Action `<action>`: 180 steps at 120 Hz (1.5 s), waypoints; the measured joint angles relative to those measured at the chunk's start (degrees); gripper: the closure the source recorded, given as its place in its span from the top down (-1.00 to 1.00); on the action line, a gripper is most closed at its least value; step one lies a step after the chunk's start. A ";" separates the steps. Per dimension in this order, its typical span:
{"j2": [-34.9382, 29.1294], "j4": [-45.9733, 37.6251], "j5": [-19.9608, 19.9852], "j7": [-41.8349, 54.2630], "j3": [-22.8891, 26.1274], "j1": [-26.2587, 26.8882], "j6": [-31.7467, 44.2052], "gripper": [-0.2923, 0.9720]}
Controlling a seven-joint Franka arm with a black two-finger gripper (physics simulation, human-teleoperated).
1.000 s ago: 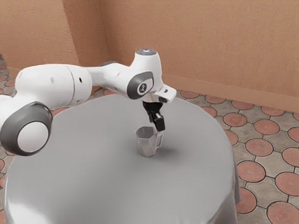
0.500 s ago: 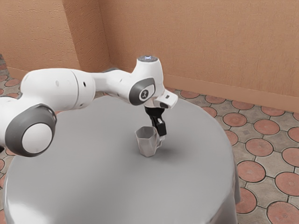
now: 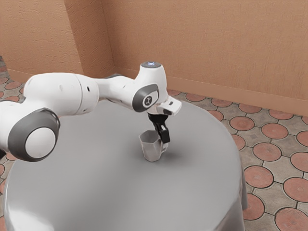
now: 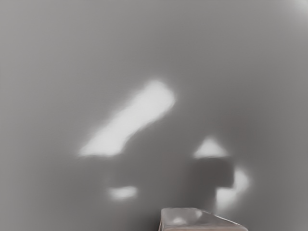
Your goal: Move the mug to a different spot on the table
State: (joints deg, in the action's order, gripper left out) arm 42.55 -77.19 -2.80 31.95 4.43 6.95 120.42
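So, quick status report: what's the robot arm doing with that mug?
End effector at rim of the mug, on the exterior view's right side. Mug upright on the gray table, near its middle. No obstacle seen near it.

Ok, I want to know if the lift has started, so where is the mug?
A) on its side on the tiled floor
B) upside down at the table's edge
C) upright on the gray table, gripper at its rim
C: the mug stands upright, opening up, on the gray table, its base meeting its shadow, with the gripper at its rim on the exterior view's right.
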 joint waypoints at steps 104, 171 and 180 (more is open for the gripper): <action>0.05 -0.27 -0.51 -1.23 -0.45 -0.10 0.90 -0.08; -0.22 0.14 -0.51 -4.31 -0.54 -0.37 -4.26 -0.15; -0.33 0.84 -0.48 -4.95 -0.53 -0.42 -5.76 -0.18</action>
State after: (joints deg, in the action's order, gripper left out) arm 42.22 -76.35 -3.28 27.00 3.89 6.53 114.66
